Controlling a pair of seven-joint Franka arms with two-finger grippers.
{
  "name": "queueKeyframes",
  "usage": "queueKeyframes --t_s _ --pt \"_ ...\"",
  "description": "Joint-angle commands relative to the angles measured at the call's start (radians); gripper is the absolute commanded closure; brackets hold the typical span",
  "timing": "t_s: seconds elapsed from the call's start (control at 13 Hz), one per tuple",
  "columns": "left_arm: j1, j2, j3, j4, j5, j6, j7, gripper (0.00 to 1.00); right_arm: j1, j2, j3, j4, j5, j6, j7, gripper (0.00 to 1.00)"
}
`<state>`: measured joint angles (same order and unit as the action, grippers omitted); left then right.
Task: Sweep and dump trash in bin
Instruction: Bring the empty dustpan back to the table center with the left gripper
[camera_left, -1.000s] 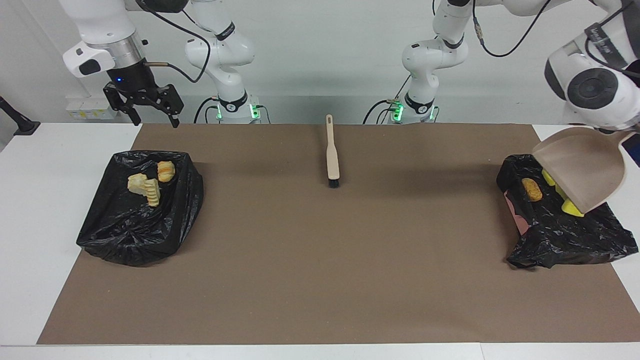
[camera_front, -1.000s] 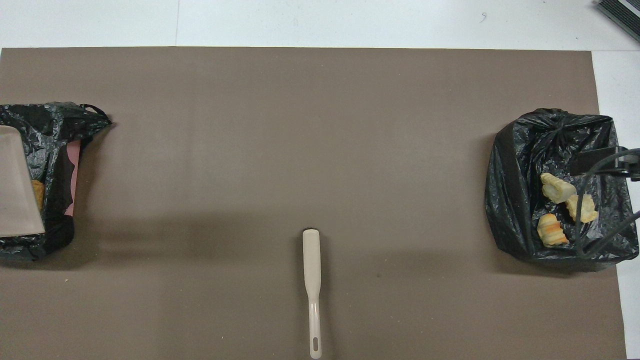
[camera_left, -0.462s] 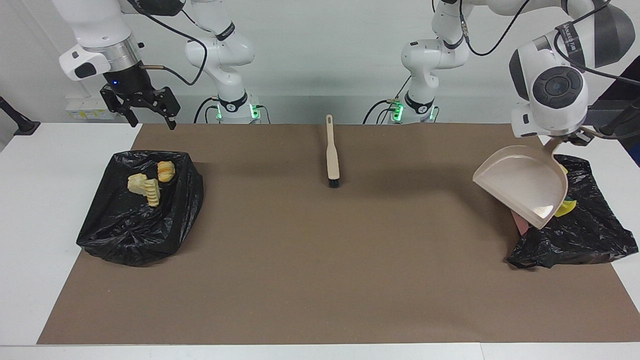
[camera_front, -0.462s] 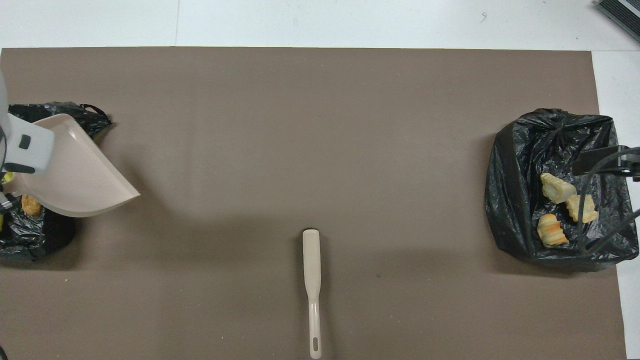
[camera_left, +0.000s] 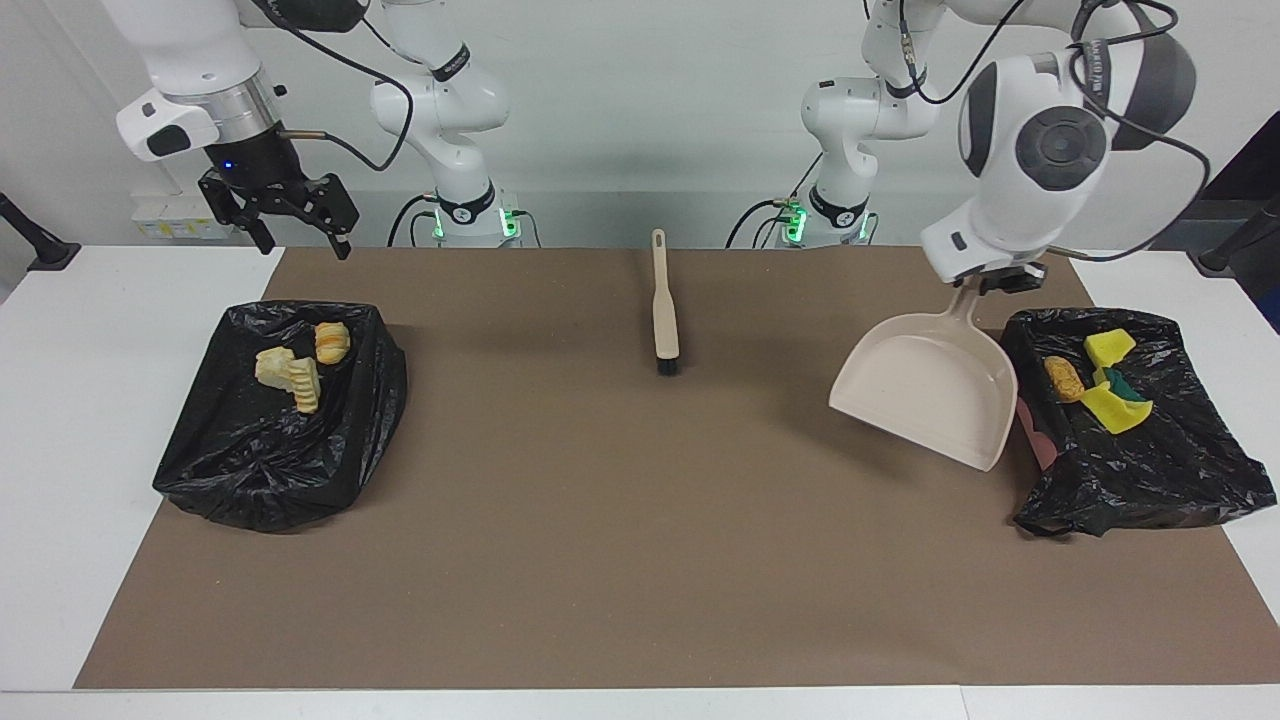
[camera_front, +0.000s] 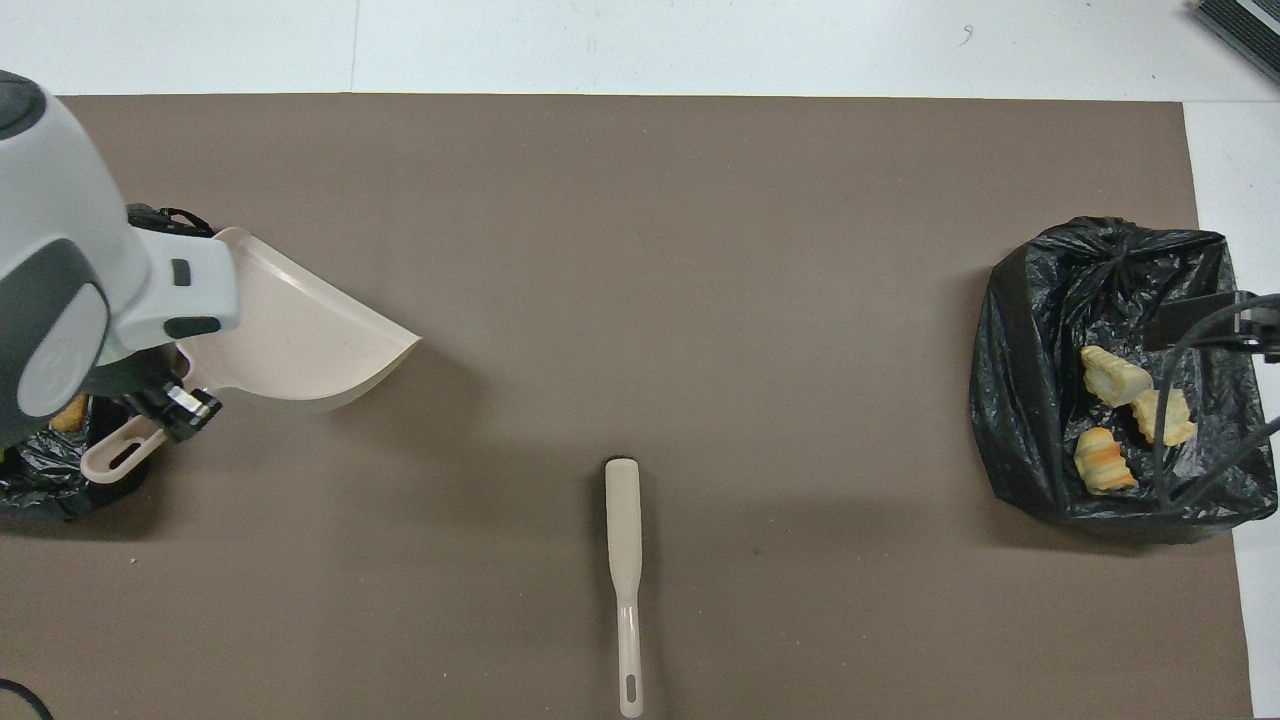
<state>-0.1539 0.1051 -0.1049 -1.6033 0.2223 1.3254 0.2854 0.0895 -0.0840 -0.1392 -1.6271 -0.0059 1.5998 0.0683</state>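
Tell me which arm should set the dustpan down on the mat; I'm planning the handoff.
Left. The left gripper is shut on the dustpan handle, holding it over the mat beside its bin. The right gripper waits open above the other bin.

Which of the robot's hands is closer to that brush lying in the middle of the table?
The left hand. It holds the dustpan by its handle, between the brush and the bin bag at its end. The right hand waits up over the table's edge, by the other bag.

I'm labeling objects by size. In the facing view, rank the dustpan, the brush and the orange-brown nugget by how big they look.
1. Dustpan, though it is held up, nearer the camera
2. Brush
3. Orange-brown nugget
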Motion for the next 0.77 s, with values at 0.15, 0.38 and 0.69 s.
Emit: queueKeyframes --t_s 0.15,0.38,0.69 --pt "-0.149 -0.035 0.017 -0.029 -0.179 0.151 -0.361 1.0 0.007 -0.011 -0.011 -0.01 -0.014 -0.004 -0.022 0.0" --pt "-0.219 -0.021 0.016 -0.046 -0.231 0.306 -0.477 1.0 0.006 -0.013 -0.005 -0.01 -0.002 -0.027 -0.025 0.0" --pt "-0.268 0.022 0.016 -0.063 -0.291 0.467 -0.514 1.0 0.009 -0.013 -0.003 -0.019 -0.014 -0.011 -0.119 0.0"
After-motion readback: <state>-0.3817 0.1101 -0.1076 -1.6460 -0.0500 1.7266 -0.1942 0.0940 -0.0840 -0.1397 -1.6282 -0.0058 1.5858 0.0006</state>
